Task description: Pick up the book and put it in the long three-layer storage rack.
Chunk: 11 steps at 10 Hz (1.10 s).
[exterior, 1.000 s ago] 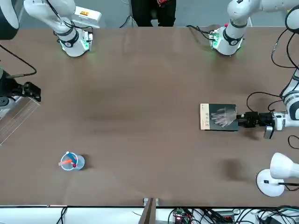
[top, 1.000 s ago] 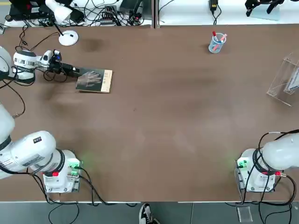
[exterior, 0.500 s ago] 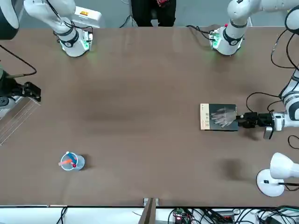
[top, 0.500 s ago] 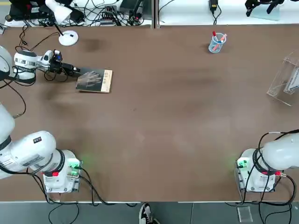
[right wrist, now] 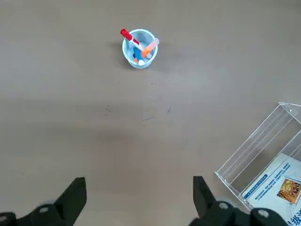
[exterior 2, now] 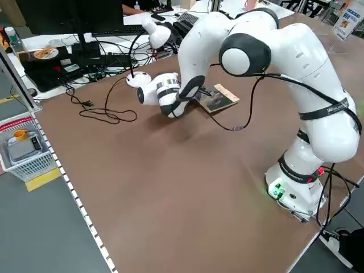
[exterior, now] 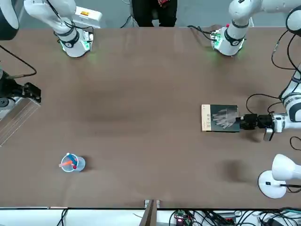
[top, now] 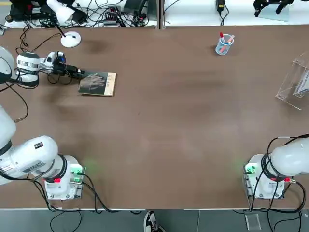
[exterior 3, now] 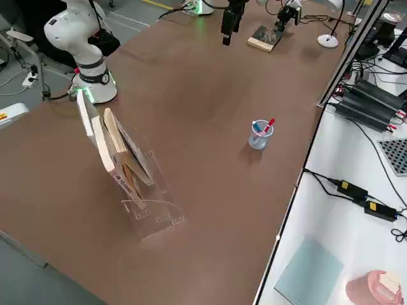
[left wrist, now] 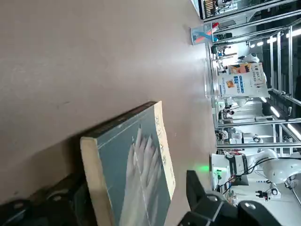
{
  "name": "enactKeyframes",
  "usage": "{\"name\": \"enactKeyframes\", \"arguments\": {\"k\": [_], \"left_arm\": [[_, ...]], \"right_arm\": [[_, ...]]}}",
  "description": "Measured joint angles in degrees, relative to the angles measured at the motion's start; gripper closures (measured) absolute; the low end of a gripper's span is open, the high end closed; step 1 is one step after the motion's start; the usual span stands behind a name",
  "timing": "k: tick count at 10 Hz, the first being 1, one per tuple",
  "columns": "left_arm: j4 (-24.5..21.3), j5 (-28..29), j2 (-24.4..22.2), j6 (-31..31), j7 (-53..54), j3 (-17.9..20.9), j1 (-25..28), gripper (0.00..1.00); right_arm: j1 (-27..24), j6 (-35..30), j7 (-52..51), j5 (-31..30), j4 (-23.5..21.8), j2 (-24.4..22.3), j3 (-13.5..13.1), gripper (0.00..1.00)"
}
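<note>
Left Claw Spread Around Book at Tabletop's Left Side

The book (top: 98, 83) lies flat on the tabletop (top: 159, 125), toward the far edge on the robot's left. Its dark grey-green cover faces up, showing a pale hand-like image, and the tan strip runs along the edge away from the left arm. The left claw (exterior: 240, 123) is low at the book's opposite edge. Its 2 fingers stand spread, 1 to either side of the book, with the cover reaching between them; whether either touches it cannot be told.

The right claw (right wrist: 139, 181) hangs above the tabletop on the robot's right, its 2 fingers wide apart and nothing between them. The long clear storage rack (exterior 3: 149, 206) stands on that side, well apart from the book, with several thin white and tan items (exterior 3: 121, 152) leaning in it.

Between book and rack, nearer the far edge, a small light-blue cup (top: 224, 47) holds red, blue and orange pens (right wrist: 137, 47). A white lamp (exterior: 273, 183) has its round base near the book. Across from the front camera, a person (exterior: 155, 12) in dark trousers is at the table's robot side, between the arm bases.
</note>
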Motion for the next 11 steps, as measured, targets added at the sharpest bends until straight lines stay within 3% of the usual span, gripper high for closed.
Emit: {"name": "enactKeyframes", "arguments": {"k": [6,7,8,10,11], "left_arm": [[0.05,-0.31,0.24,0.08,-0.03,0.0,-0.15,0.22],[0.05,-0.31,0.37,0.15,-0.03,0.01,-0.15,0.28],[0.18,-0.37,0.55,0.12,-0.03,0.01,-0.15,0.28],[0.82,-0.38,1.25,0.35,0.0,0.01,-0.17,0.42],[1.16,-0.38,1.52,0.03,-0.01,0.0,-0.12,0.42]], "right_arm": [[0.0,-0.05,-0.04,0.0,0.0,0.0,-0.04,0.0],[0.0,-0.07,-0.05,0.0,0.0,0.0,-0.05,0.0],[0.0,-0.12,-0.05,0.0,0.0,0.0,-0.05,0.0],[0.0,-0.2,-0.06,0.0,0.0,0.0,-0.06,0.0],[0.0,-0.2,-0.06,0.0,0.0,0.0,-0.07,0.0]]}}
